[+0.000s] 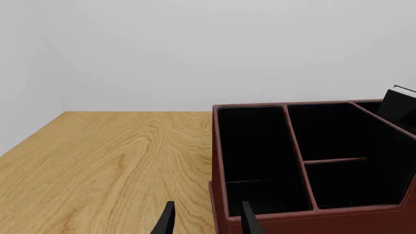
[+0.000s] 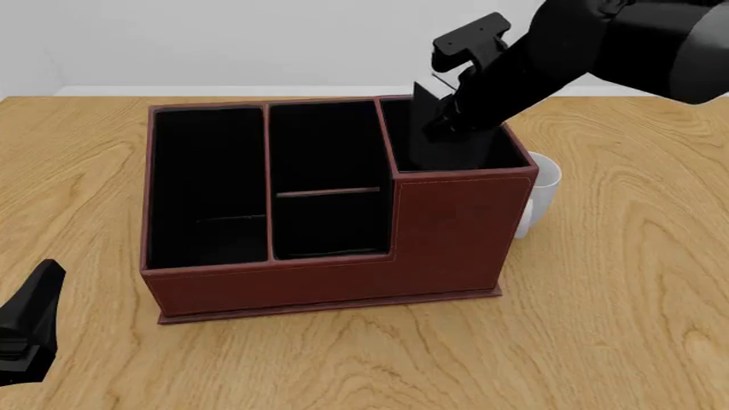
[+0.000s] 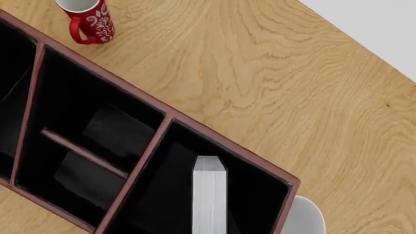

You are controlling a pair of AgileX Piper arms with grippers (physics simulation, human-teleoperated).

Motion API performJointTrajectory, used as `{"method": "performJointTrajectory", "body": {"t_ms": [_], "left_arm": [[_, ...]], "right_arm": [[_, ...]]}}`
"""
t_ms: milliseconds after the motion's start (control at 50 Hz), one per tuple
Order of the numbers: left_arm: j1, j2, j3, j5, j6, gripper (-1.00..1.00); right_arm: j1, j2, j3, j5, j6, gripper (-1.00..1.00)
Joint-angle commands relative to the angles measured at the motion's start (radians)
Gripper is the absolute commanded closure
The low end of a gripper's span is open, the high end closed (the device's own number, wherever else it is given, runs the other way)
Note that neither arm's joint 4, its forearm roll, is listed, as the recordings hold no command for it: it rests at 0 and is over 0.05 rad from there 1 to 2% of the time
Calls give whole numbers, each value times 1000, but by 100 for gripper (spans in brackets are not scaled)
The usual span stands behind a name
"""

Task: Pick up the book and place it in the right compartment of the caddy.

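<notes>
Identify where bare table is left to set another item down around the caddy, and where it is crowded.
Bare wood lies left of the caddy, between it and the left gripper, and along its front wall. Right of the white mug the table is open too. It is crowded at the right compartment, where the right gripper holds the book, with the mug alongside. A red mug stands behind the caddy.

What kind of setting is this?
Likely a simulated desk or office tabletop: a wood-grain table, a leather-look caddy with a book over its right compartment, plain white walls.
</notes>
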Motion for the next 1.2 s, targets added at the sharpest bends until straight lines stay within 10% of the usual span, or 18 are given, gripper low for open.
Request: {"method": "performJointTrajectory", "body": {"t_ms": [20,1040,1200], "left_arm": [[0,0,0,0,0,-100],[0,0,0,0,0,-100],[0,0,0,0,0,-100]], "right_arm": [[-22,47,-9,-19,21,-100],[39,-290,178,-2,35,-100],[7,-407,244,-48,-31,-100]]}}
